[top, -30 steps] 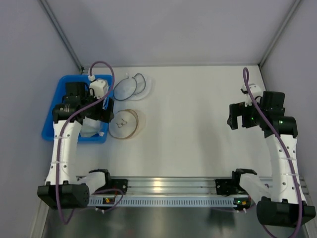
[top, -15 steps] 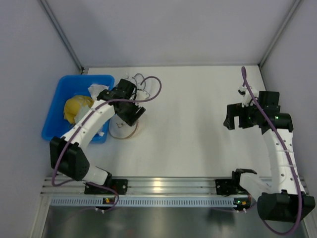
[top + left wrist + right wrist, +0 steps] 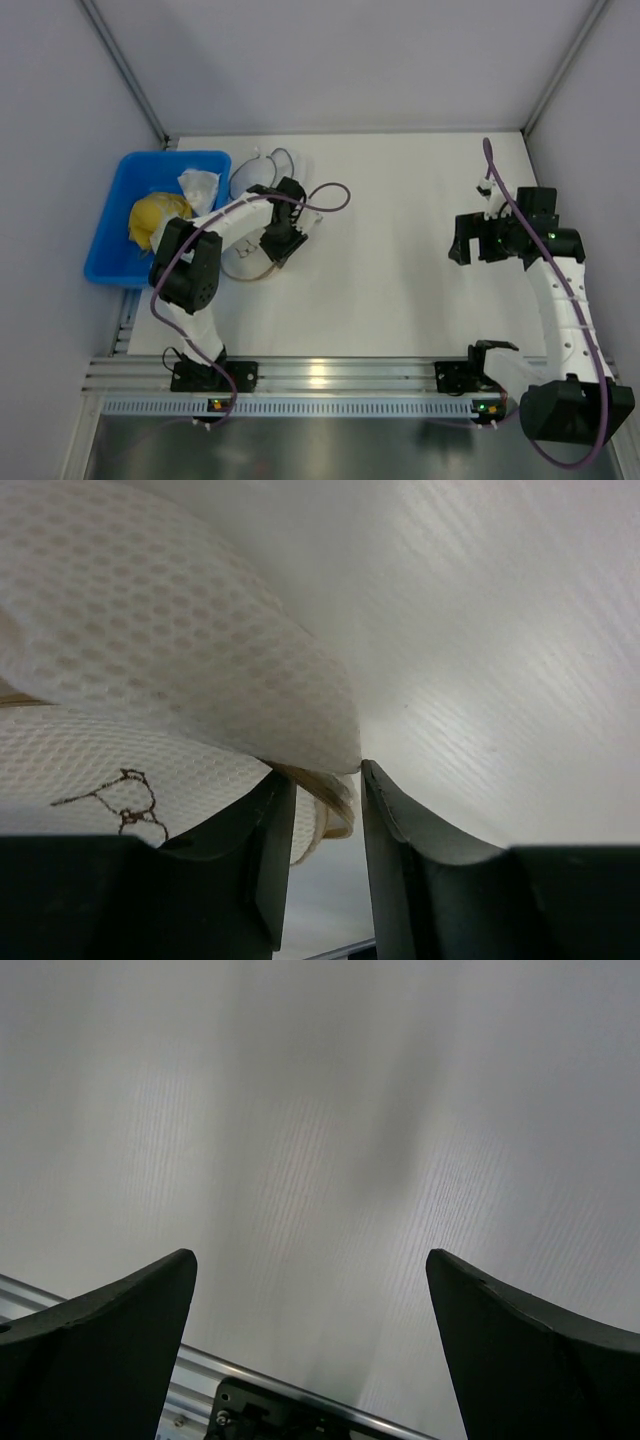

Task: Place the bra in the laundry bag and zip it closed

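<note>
Two tools: left tool [image 3: 325, 780] narrow around laundry bag [image 3: 200, 650] rim (pinching perhaps, unclear), right tool [image 3: 308, 1256] spread wide

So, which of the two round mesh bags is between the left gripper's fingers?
The tan-rimmed bag, the nearer one: its edge sits between the fingers of the left gripper. The black-rimmed bag lies farther back, away from them.

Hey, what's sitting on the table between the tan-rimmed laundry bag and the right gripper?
Only the left gripper, at the laundry bag's edge; past it, bare white table up to the right gripper, as the top view shows.
</note>
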You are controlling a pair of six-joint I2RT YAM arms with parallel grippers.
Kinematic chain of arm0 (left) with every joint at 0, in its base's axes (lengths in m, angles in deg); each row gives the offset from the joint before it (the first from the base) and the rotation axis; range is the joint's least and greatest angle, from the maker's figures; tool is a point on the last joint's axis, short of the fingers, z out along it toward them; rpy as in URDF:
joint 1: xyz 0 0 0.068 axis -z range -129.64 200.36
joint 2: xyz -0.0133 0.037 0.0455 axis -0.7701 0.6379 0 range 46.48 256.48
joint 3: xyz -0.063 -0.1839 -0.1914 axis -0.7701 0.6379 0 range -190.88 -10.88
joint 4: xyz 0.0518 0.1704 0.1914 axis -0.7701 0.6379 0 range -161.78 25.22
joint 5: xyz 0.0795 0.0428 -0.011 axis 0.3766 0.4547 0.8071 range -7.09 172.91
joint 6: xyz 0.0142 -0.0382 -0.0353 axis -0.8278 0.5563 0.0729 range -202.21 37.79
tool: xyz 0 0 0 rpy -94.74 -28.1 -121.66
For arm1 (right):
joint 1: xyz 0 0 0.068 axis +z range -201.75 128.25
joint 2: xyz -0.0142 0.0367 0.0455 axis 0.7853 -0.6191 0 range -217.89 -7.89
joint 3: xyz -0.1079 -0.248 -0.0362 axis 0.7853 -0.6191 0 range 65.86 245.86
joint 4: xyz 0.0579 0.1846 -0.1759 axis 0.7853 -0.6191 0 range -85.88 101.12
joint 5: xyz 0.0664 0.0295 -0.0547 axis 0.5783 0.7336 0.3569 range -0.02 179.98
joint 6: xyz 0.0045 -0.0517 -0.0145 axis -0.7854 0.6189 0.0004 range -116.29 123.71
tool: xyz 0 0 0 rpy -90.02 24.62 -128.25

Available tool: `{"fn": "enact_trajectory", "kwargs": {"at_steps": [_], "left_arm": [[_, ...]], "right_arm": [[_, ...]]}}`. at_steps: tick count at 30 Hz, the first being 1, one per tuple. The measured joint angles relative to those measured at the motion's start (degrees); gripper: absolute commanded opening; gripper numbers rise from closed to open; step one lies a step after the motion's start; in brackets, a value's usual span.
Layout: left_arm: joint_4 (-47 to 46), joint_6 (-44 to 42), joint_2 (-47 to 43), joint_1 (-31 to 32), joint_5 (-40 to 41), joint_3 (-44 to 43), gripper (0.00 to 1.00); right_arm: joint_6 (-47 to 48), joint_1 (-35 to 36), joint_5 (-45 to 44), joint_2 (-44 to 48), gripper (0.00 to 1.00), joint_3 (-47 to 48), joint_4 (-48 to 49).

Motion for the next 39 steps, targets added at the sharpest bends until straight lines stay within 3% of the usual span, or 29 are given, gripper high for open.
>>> {"fn": "enact_trajectory", "kwargs": {"at_steps": [6, 12, 20, 23, 28, 31, 32, 35, 39], "left_arm": [[-0.8, 2.0, 6.1, 3.2, -3.1, -2.7, 0.30], [-1.8, 6.6, 13.3, 10.2, -8.5, -14.7, 0.31], [-4.0, 16.1, 24.4, 17.0, -16.1, -35.5, 0.61], [-4.4, 18.3, 23.9, 16.9, -17.4, -37.3, 0.63], [-4.8, 16.4, 16.7, 16.3, -15.9, -31.8, 0.65], [-5.0, 10.6, 7.5, 16.2, -14.6, -23.5, 0.61], [-5.5, 8.3, 4.1, 16.2, -14.3, -20.3, 0.59], [-7.0, 1.5, -4.9, 16.6, -13.7, -11.0, 0.56], [-13.4, -6.6, -11.5, 17.3, -13.4, 1.9, 0.58]], "right_arm": [[-0.2, -0.1, 0.0, -0.6, 0.99, -0.6, 0.7], [-0.1, -1.2, 0.1, -1.3, 0.99, -0.6, 1.2], [-0.6, -2.0, 1.7, -4.1, 0.99, -0.6, 2.5], [-1.1, -2.0, 3.0, -5.7, 0.99, -0.6, 3.5], [-2.5, -2.1, 6.7, -9.7, 0.99, -0.6, 4.9], [-3.3, -2.1, 10.1, -13.0, 0.89, -0.6, 6.0], [-3.8, -2.1, 11.7, -14.5, 0.79, -0.6, 6.6], [-6.0, -2.1, 16.5, -19.6, 0.64, -0.4, 8.8], [-10.8, -1.8, 21.7, -26.2, 0.62, 0.2, 14.2]]}}
